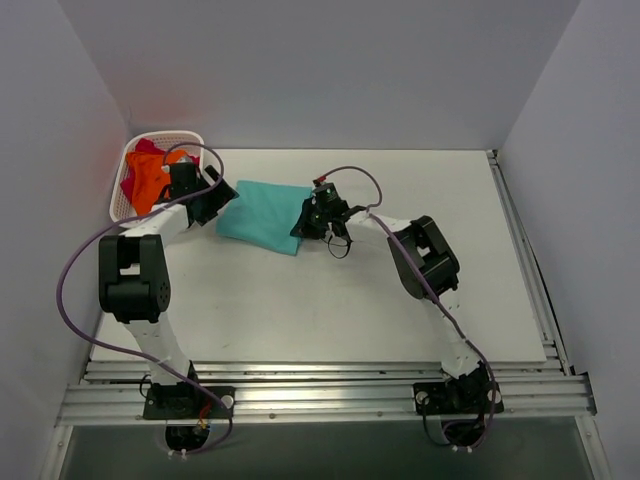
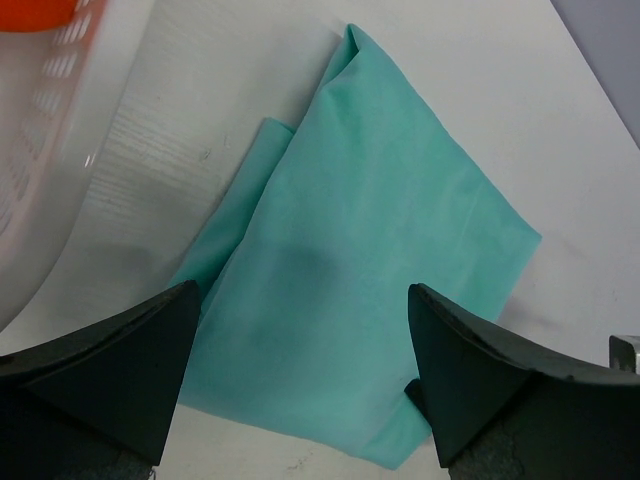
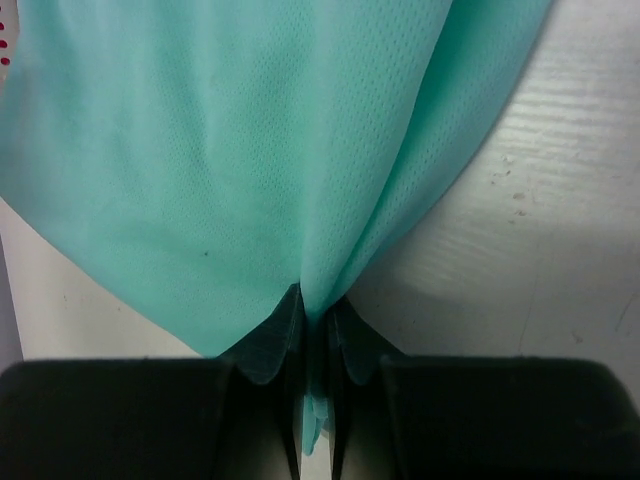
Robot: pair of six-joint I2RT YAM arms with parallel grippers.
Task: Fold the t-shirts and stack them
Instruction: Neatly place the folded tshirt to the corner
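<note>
A folded teal-green t-shirt (image 1: 265, 215) (image 2: 360, 260) (image 3: 230, 160) lies on the table between the two arms. My right gripper (image 1: 305, 226) (image 3: 316, 312) is shut on the shirt's right edge, with a pinch of cloth between its fingers. My left gripper (image 1: 222, 202) (image 2: 300, 340) is open over the shirt's left part, fingers wide apart and holding nothing. The orange t-shirt (image 1: 150, 180) and the magenta-red t-shirt (image 1: 138, 155) lie bunched in the white basket (image 1: 190, 138) at the far left.
The white lattice basket's wall (image 2: 60, 150) stands close to the left of the left gripper. Grey walls close in the table on the left, back and right. Metal rails run along the table's near edge (image 1: 320, 385).
</note>
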